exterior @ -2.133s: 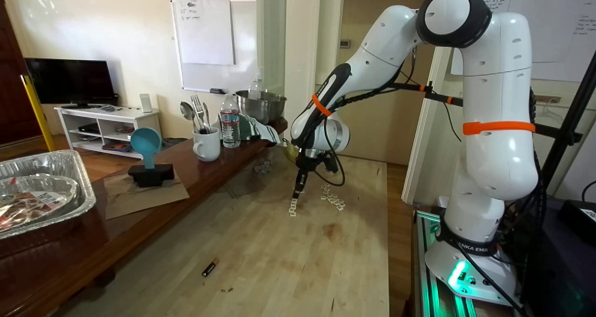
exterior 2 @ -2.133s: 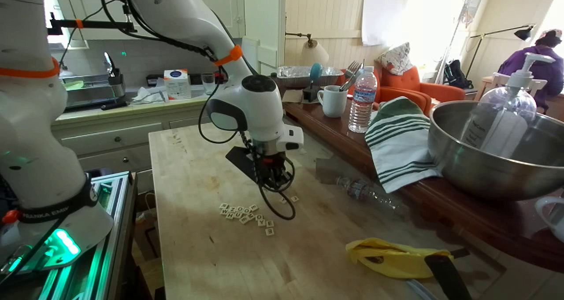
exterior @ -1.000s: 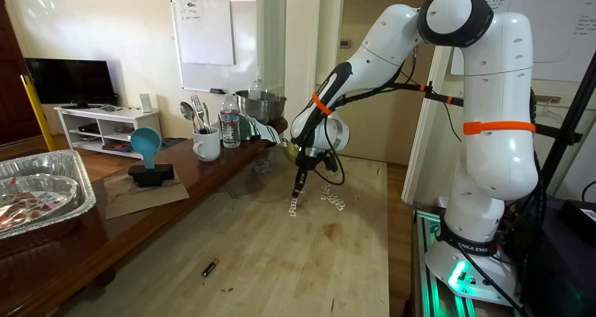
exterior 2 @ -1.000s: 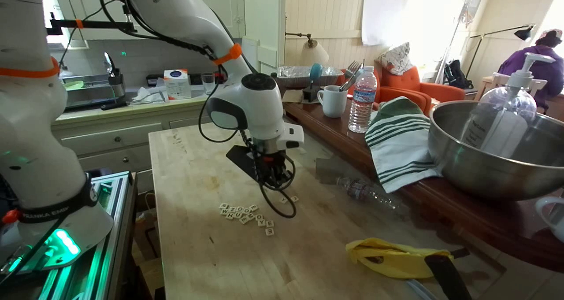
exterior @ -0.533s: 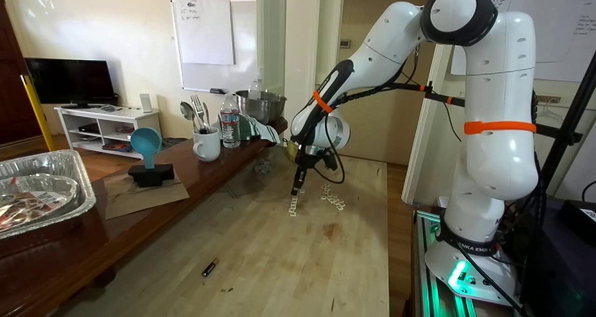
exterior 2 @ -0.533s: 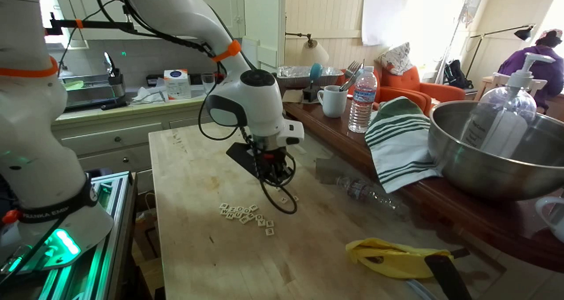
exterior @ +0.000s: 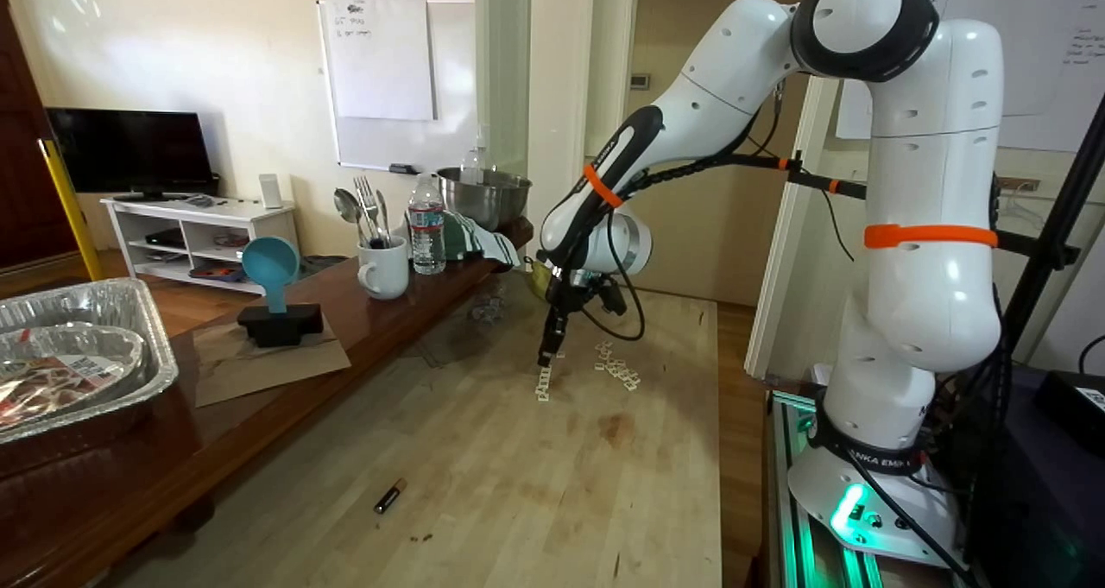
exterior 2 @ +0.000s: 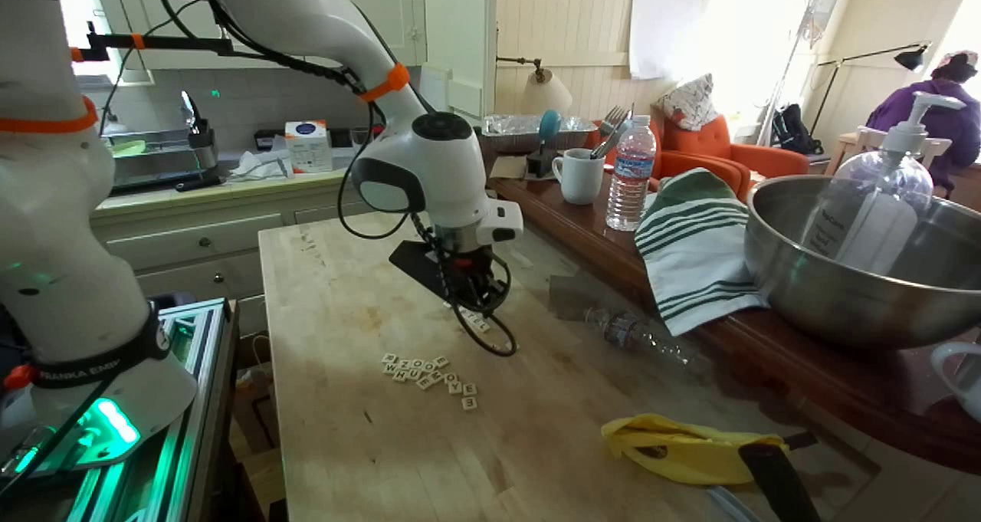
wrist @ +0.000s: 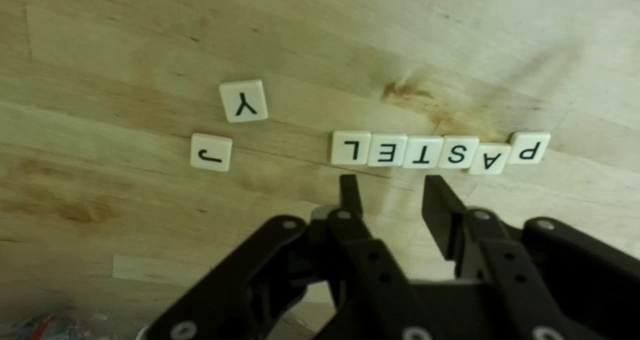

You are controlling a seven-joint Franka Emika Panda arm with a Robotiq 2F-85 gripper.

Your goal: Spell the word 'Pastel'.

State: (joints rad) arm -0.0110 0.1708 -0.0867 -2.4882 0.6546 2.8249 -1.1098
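Pale letter tiles lie in a row on the wooden table and read P (wrist: 532,153), A (wrist: 489,164), S (wrist: 451,159), T (wrist: 417,158), E (wrist: 382,156), L (wrist: 345,155). They stand upside down in the wrist view. A sits slightly out of line; P is slightly tilted. The row (exterior: 543,385) also shows in an exterior view, and part of it (exterior 2: 475,321) shows below the arm. My gripper (wrist: 390,180) is open, with nothing between its fingers. Its fingertips (exterior: 544,362) appear beside the row, near L, E and T; their height above the table is hard to tell.
Loose tiles Y (wrist: 244,109) and J (wrist: 207,155) lie beyond the L end. A loose cluster of other tiles (exterior 2: 426,374) lies nearby. A battery (exterior: 390,496), a lying plastic bottle (exterior 2: 640,334) and a yellow bag-like object (exterior 2: 682,449) are on the table. A raised brown counter (exterior: 354,355) runs alongside.
The arm has lifted and drawn back slightly. In an exterior view the gripper has moved up and a little left, and tiles of the row have come into sight beneath it.
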